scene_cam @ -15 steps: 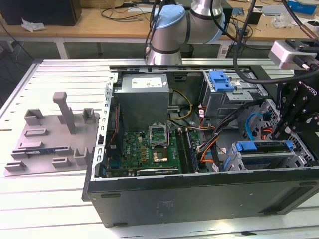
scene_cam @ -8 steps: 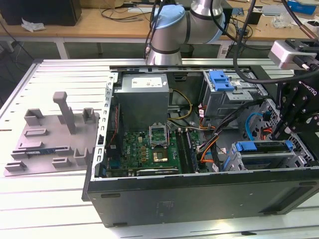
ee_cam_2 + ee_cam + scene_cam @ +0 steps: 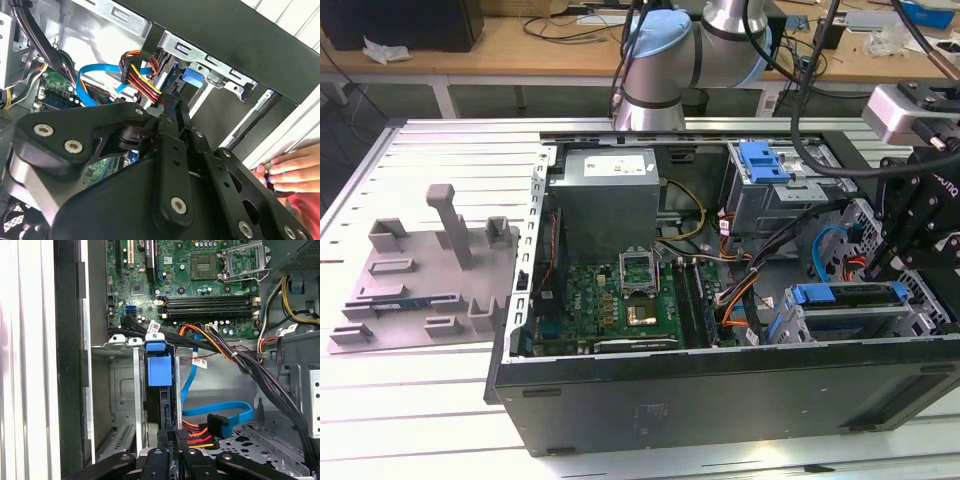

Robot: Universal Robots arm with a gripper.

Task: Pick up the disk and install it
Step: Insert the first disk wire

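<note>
The disk (image 3: pixel 860 297) stands on edge in the lower drive cage (image 3: pixel 920 300) of the open computer case, at the exterior view's right, its blue carrier frame (image 3: pixel 817 295) toward the motherboard. In the first wrist view the disk (image 3: pixel 167 412) shows edge-on between the cage rails, with the blue carrier (image 3: pixel 160 371) at its far end. My gripper (image 3: pixel 168 442) sits at the disk's near end, black fingers (image 3: pixel 156 460) close together on either side of it. The gripper (image 3: pixel 167 107) reaches down into the cage, and it hangs over the cage (image 3: pixel 892 265).
A grey power-supply box (image 3: pixel 605 195) and green motherboard (image 3: pixel 620 300) fill the case's left half. Red-orange power wires (image 3: pixel 200 437) and a blue ribbon cable (image 3: pixel 220 412) lie beside the disk. A second cage with a blue latch (image 3: pixel 765 160) stands behind. A person's hand (image 3: pixel 290 172) rests outside the case.
</note>
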